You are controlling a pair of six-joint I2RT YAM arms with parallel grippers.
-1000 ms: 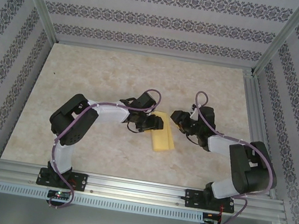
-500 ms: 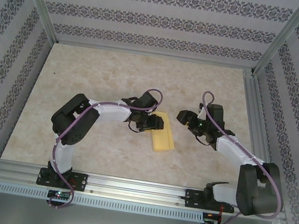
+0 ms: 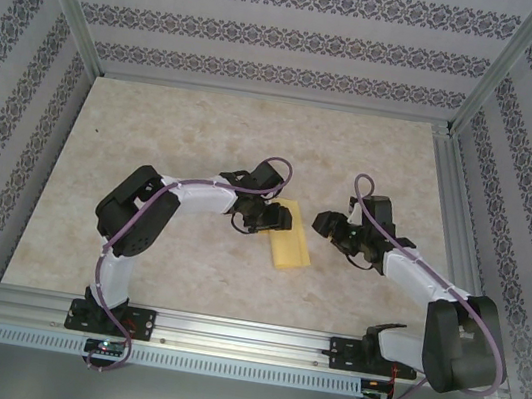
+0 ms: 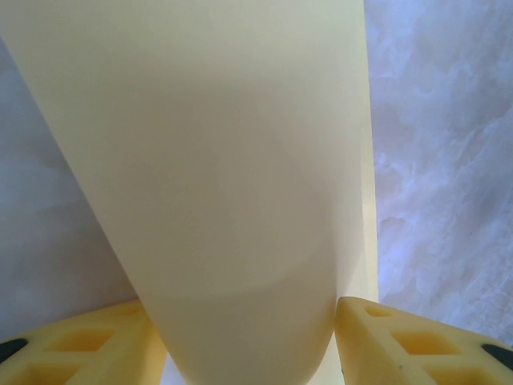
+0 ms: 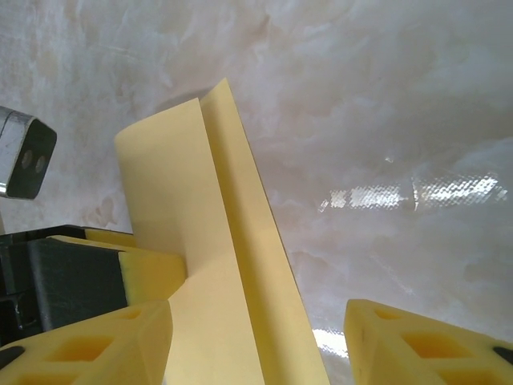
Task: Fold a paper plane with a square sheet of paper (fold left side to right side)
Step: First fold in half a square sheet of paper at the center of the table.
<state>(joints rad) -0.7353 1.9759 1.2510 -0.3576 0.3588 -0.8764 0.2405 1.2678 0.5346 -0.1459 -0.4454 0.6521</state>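
Looking down from the top camera, the sheet of paper [image 3: 292, 245] lies near the middle of the table [image 3: 206, 129], folded into a narrow yellow strip that runs diagonally between the two arms. The left arm [image 3: 143, 210] reaches in from the left, and the left jaws sit over the strip's far left part. The right arm [image 3: 434, 287] bends in from the right. The right jaws are near the strip's right side but clear of it, with bare table between.

On the left wrist camera, the sheet of paper [image 4: 224, 160] runs straight up the picture, smooth and slightly bowed. The left jaws stand partway open, with one yellow finger [image 4: 80, 345] on each side of the sheet's near end. Each finger is right at an edge of the sheet. The sheet is not pinched flat between them, and I cannot tell whether they press on its edges. Marbled table [image 4: 449, 160] shows to either side.

On the right wrist camera, the right jaws are open and hold nothing. Their yellow fingers [image 5: 433, 345] are well apart at the bottom corners. Ahead of them the sheet of paper [image 5: 172, 192] has its left half folded over on top of the right half, with the lower layer's edge showing at the right. A yellow finger of the left jaws [image 5: 152, 273] touches the folded sheet from the left.
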